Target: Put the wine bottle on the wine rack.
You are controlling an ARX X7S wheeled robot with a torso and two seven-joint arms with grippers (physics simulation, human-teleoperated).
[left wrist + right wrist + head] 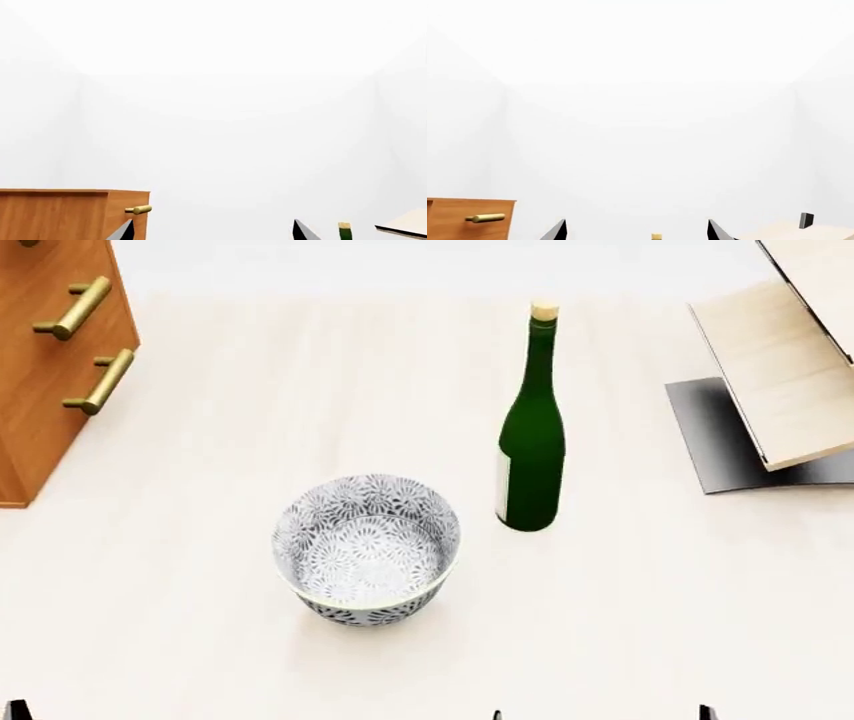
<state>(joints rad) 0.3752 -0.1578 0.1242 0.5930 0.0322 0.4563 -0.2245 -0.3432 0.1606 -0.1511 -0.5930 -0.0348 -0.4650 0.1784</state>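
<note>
While upright, wine bottle (531, 440) beside bowl (367, 548)

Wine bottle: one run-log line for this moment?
wine bottle upright on table, ungrasped | wine rack vacant | left pincer open | right pincer open

Bright, even light; sharp renders w/ faint soft shadows, no glare.

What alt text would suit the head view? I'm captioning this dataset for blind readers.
A dark green wine bottle stands upright on a pale table, untouched. A patterned grey and white bowl sits nearer the camera to its left. The light-wood wine rack is at the far right and an orange-brown cabinet with brass handles at the far left.
</note>
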